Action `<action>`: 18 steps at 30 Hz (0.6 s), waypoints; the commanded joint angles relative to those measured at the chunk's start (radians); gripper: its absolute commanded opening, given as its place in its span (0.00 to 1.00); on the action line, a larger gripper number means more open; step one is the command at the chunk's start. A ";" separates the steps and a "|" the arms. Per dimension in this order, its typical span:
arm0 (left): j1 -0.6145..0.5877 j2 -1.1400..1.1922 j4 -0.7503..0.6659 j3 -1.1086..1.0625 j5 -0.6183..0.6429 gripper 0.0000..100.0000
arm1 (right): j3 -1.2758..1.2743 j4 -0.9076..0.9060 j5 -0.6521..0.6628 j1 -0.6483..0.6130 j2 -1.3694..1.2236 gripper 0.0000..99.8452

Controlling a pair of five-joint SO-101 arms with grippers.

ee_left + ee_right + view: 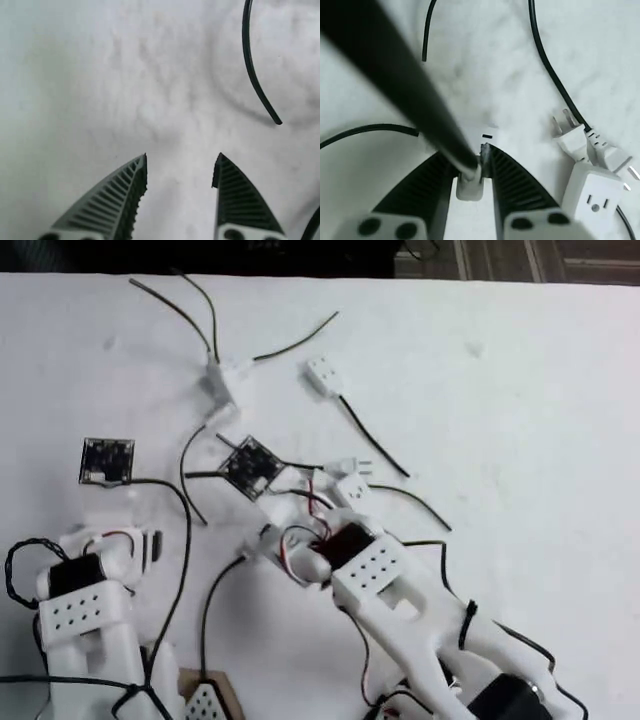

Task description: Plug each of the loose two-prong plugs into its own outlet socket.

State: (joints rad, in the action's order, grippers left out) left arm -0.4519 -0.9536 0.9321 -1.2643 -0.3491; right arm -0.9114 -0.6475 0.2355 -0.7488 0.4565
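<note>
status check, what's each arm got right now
Left gripper: jaws open over bare table. Right gripper: jaws shut on white plug, black cable trailing. Outlet socket nearby, loose plug beside it, unplugged.

2 white perforated arms, black motors, ribbed claws.

Lit brightly and evenly from above the white table; close to glare on the table's surface, black beyond the table's far edge. Soft, faint shadow on the table just beside the black cable, broader and greyer on the table under the right gripper and its shaded plug.
</note>
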 commanded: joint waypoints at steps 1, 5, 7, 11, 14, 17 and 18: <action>-0.010 -0.024 -0.018 0.005 0.006 0.22 | 0.046 0.082 -0.009 -0.004 -0.021 0.02; -0.010 -0.021 -0.018 0.005 0.006 0.22 | 0.048 0.133 -0.005 0.001 -0.082 0.02; -0.010 -0.021 -0.018 0.005 0.006 0.22 | 0.049 0.160 -0.003 0.002 -0.111 0.02; -0.010 -0.021 -0.018 0.005 0.006 0.22 | 0.049 0.186 -0.003 0.004 -0.140 0.02; -0.010 -0.021 -0.017 0.005 0.006 0.22 | 0.052 0.189 -0.002 0.021 -0.142 0.02; -0.010 -0.021 -0.017 0.003 0.006 0.22 | 0.064 0.203 -0.002 0.044 -0.151 0.02; -0.010 -0.019 -0.017 0.003 0.006 0.22 | 0.064 0.203 -0.002 0.048 -0.151 0.02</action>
State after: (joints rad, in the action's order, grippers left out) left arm -0.4519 -0.9536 0.9321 -1.2658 -0.3491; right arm -0.8930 -0.4634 0.2355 -0.7273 0.3000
